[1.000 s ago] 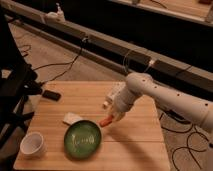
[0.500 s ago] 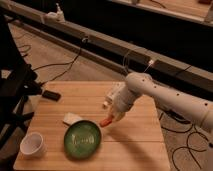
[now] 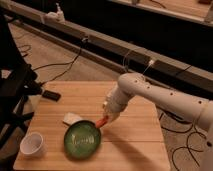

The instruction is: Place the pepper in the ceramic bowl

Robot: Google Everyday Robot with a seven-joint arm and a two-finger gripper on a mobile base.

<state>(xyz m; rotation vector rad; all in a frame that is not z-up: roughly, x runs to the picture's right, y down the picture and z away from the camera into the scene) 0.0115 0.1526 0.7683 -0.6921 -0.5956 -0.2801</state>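
The green ceramic bowl (image 3: 82, 138) sits on the wooden table (image 3: 135, 135), front and left of centre. The small red-orange pepper (image 3: 102, 122) hangs tilted at the bowl's far right rim, its top end held in my gripper (image 3: 109, 117). The gripper comes down from the white arm (image 3: 150, 95) that reaches in from the right. It is shut on the pepper, just above and to the right of the bowl's edge.
A white cup (image 3: 32, 145) stands at the front left of the table. A pale flat object (image 3: 72, 118) lies just behind the bowl. A dark small object (image 3: 51, 95) lies at the table's far left edge. Cables run over the floor behind.
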